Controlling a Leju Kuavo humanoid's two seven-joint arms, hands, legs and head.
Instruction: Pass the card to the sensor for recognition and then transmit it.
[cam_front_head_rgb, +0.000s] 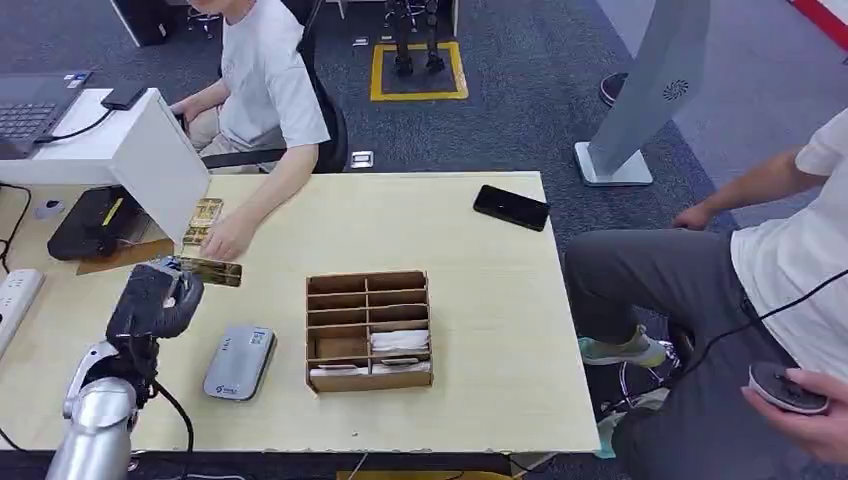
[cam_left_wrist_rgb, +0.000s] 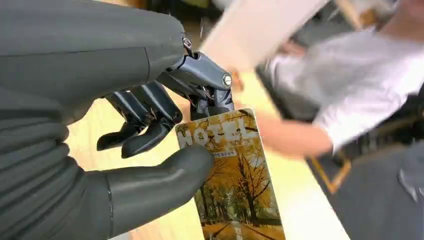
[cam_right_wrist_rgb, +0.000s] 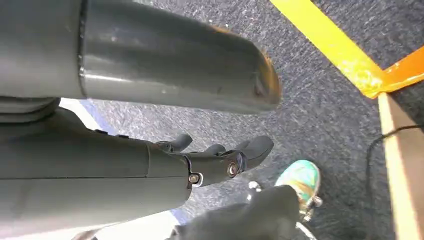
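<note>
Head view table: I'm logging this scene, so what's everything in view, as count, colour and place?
card: one, yellow, held in the left hand
sensor: one, grey, on table near the front edge
divided box: one, brown, mid table, white items in its front slots
phone: one, black, far right of table
card stack: yellow, by a seated person's hand
power strip: one, white, left edge
left hand: dark grey, above the table, pinching the card
right hand: dark grey, hanging over carpet, fingers apart, holding nothing

Card (cam_left_wrist_rgb: 235, 185) lower end cut off; person (cam_left_wrist_rgb: 350, 95) blurred.
</note>
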